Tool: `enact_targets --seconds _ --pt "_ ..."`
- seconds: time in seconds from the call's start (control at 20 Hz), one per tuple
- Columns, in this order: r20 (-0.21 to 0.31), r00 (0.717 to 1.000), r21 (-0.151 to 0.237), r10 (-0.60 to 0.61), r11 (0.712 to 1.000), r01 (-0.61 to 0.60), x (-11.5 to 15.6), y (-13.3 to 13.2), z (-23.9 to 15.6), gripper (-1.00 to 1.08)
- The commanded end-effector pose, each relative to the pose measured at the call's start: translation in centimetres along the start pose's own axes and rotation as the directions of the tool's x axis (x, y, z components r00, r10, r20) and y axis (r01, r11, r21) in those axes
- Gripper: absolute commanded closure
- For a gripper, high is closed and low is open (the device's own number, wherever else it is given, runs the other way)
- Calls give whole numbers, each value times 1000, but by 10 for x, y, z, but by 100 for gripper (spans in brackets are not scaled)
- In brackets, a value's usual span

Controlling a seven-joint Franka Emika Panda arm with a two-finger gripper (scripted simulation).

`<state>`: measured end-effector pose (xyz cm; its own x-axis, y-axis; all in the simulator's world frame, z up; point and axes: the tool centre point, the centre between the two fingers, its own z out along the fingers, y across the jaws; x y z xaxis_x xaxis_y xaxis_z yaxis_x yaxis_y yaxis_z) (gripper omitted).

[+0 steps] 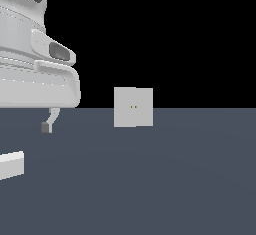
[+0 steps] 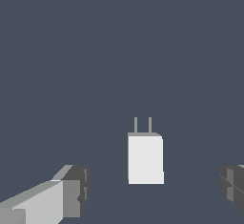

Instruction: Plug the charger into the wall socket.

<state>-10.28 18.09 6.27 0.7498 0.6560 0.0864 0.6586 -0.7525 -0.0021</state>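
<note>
The charger [image 2: 145, 158] is a small off-white block lying on the dark grey floor, with two thin grey prongs [image 2: 143, 124] at one end. In the exterior view the charger [image 1: 10, 165] lies at the left edge, partly cut off. My gripper [image 2: 153, 187] is open and empty, above the charger, with its fingers [image 2: 71, 189] wide apart on either side and not touching it. In the exterior view only one fingertip [image 1: 46, 126] shows under the large white hand. The wall socket [image 1: 133, 107] is a light-grey upright square plate with two tiny yellowish holes, standing further back.
The dark grey floor [image 1: 165, 179] spreads across the scene. My white arm body [image 1: 35, 64] fills the upper part of the exterior view's left.
</note>
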Motion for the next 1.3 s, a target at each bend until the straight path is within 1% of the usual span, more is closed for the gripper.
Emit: enact_targets --seconds 0.0,0.55,1.05,1.25 --pt "-2 1000 0 -16 1000 16 -1 -4 2 -92" --pt "0 1000 -2 -5 1000 5 -1 -1 4 -92" --pt "0 1000 -2 -3 1000 3 -5 0 41 -92" --pt "0 1000 -2 -2 1000 2 -5 0 50 -92"
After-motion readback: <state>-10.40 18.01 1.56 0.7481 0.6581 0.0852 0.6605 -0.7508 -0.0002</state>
